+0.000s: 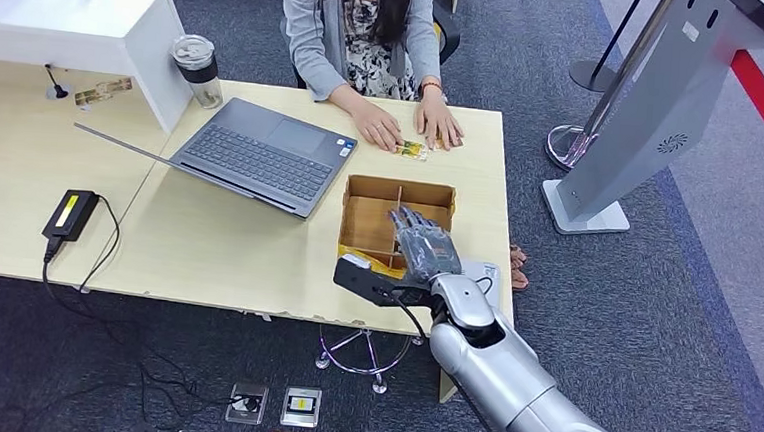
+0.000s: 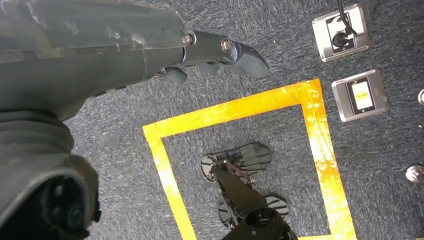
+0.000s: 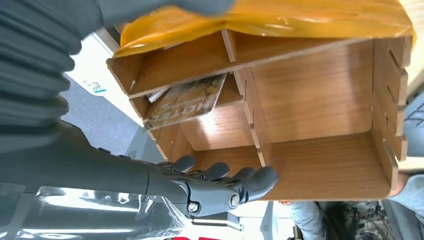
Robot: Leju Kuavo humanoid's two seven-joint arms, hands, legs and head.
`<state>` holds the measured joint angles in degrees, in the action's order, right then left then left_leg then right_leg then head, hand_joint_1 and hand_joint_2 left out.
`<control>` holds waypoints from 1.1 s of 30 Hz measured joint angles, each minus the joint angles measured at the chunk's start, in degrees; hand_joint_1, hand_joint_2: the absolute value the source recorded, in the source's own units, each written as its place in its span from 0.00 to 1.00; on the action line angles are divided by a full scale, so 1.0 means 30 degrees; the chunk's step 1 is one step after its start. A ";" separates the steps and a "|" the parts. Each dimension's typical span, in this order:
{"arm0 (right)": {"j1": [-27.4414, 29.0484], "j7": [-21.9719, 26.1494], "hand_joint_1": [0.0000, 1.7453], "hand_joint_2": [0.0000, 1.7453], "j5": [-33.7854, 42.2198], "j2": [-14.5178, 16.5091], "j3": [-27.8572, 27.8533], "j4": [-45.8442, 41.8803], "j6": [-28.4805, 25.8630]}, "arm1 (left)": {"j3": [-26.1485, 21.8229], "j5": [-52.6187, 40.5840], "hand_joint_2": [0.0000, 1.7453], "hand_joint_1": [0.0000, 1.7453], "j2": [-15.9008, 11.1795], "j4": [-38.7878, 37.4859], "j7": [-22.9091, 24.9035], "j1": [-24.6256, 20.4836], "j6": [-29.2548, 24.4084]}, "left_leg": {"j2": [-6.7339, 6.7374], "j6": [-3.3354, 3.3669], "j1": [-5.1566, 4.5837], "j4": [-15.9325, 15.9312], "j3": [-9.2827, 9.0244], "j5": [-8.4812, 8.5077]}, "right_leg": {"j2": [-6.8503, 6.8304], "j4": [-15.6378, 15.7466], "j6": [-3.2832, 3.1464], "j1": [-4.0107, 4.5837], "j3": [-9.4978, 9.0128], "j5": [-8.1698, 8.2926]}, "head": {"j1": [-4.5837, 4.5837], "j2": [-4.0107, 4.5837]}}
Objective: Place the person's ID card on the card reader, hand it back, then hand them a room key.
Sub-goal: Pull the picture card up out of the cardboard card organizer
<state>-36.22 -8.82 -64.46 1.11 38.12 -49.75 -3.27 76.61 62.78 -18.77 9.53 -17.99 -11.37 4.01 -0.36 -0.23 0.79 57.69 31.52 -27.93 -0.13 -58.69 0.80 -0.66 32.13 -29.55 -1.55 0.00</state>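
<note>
A person sits at the far side of the table with both hands on the ID card lying in front of them. A wooden compartment box stands near the table's front right. My right hand hovers over the box, fingers extended and apart, holding nothing. In the right wrist view the fingers reach along the box, and a room key card marked HOTEL lies in one compartment. The black card reader sits far left on the table. My left hand hangs over the floor, holding nothing.
An open laptop lies left of the box. A lidded cup and a white raised shelf stand at the back left. A grey kiosk stand is right of the table. Floor sockets lie beside yellow tape.
</note>
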 joint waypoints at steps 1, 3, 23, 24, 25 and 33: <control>-0.0071 0.0014 0.00 1.00 0.0044 -0.0005 -0.0025 0.0000 -0.0053 | 0.0005 0.0004 0.00 0.00 -0.0002 0.0000 0.0000 0.0000 -0.0005 | 0.0000 0.0000 0.0000 0.0000 0.0000 0.0000 | 0.0000 0.0000 0.0000 0.0000 0.0000 0.0000 | 0.0000 0.0000; -0.0248 0.0027 0.00 1.00 0.0106 -0.0031 -0.0118 0.0000 -0.0113 | 0.0018 0.0016 0.00 0.00 -0.0002 0.0000 0.0000 0.0001 -0.0018 | 0.0000 0.0000 0.0000 0.0000 -0.0001 0.0001 | 0.0000 0.0000 0.0000 0.0000 0.0000 0.0000 | 0.0000 0.0000; -0.0621 0.0020 0.00 1.00 0.0064 -0.0359 -0.0561 0.0301 -0.0541 | 0.0068 0.0049 0.00 0.00 0.0005 0.0000 0.0000 0.0005 -0.0148 | 0.0001 0.0001 0.0000 0.0001 -0.0003 0.0001 | 0.0008 0.0000 0.0000 0.0000 0.0000 0.0000 | -0.0002 0.0000; -0.0624 0.0033 0.00 1.00 0.0067 -0.0366 -0.0561 0.0317 -0.0539 | 0.0069 0.0051 0.00 0.00 0.0005 0.0000 0.0000 0.0005 -0.0158 | 0.0001 0.0001 0.0000 0.0001 -0.0003 0.0001 | 0.0007 0.0000 0.0000 0.0000 0.0000 0.0000 | -0.0002 0.0000; -0.0625 0.0036 0.00 1.00 0.0076 -0.0377 -0.0561 0.0326 -0.0534 | 0.0071 0.0053 0.00 0.00 0.0005 0.0000 0.0000 0.0005 -0.0168 | 0.0001 0.0001 0.0000 0.0001 -0.0003 0.0001 | 0.0007 0.0001 0.0000 0.0000 0.0000 0.0000 | -0.0002 0.0000; -0.0626 0.0138 0.00 1.00 0.0290 -0.0505 -0.0561 0.0322 -0.0258 | 0.0073 0.0076 0.00 0.00 0.0005 0.0000 0.0000 0.0006 -0.0288 | 0.0001 0.0001 0.0000 0.0001 -0.0002 0.0001 | 0.0008 0.0000 0.0000 0.0000 0.0000 0.0000 | 0.0000 0.0000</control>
<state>-38.10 -8.41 -63.59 -0.40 36.44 -48.78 -4.05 76.83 63.01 -18.75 9.53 -17.99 -11.35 3.15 -0.36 -0.22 0.79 57.70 31.51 -27.92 -0.11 -58.69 0.81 -0.66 32.13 -29.55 -1.55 0.00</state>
